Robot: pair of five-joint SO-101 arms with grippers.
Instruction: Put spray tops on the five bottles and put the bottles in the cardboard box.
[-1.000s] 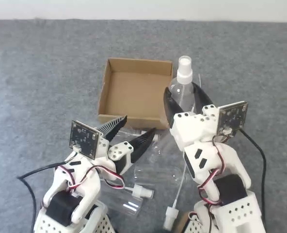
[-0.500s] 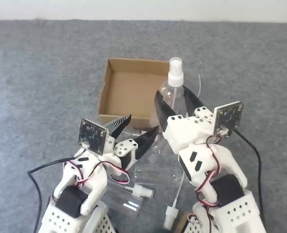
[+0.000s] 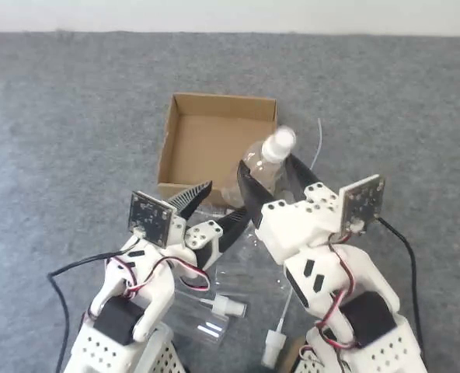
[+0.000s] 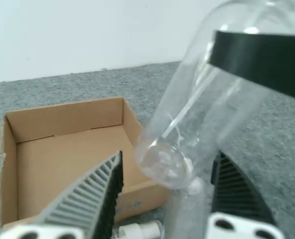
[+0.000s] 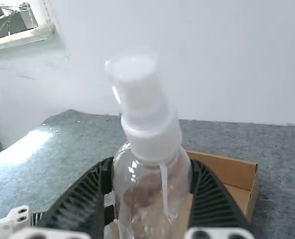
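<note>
My right gripper (image 3: pixel 267 169) is shut on a clear bottle (image 3: pixel 255 158) with a white spray top (image 3: pixel 281 141). It holds the bottle tilted over the near right corner of the open cardboard box (image 3: pixel 168 148). In the right wrist view the bottle (image 5: pixel 147 189) sits between the black fingers (image 5: pixel 82 199), with the box (image 5: pixel 229 172) behind it. My left gripper (image 3: pixel 224 202) stands open just in front of the box's near wall. In the left wrist view the bottle's base (image 4: pixel 162 159) hangs between and above its fingers (image 4: pixel 95 191), not touching them.
Clear bottles (image 3: pixel 203 317) lie on the grey carpet between the two arm bases. Two loose spray tops (image 3: pixel 230 305) (image 3: pixel 274 347) with dip tubes lie beside them. A thin white tube (image 3: pixel 318 144) lies right of the box.
My right gripper has carried the bottle left toward the box and tipped it from upright to leaning. My left arm has shifted slightly right, its gripper still open.
</note>
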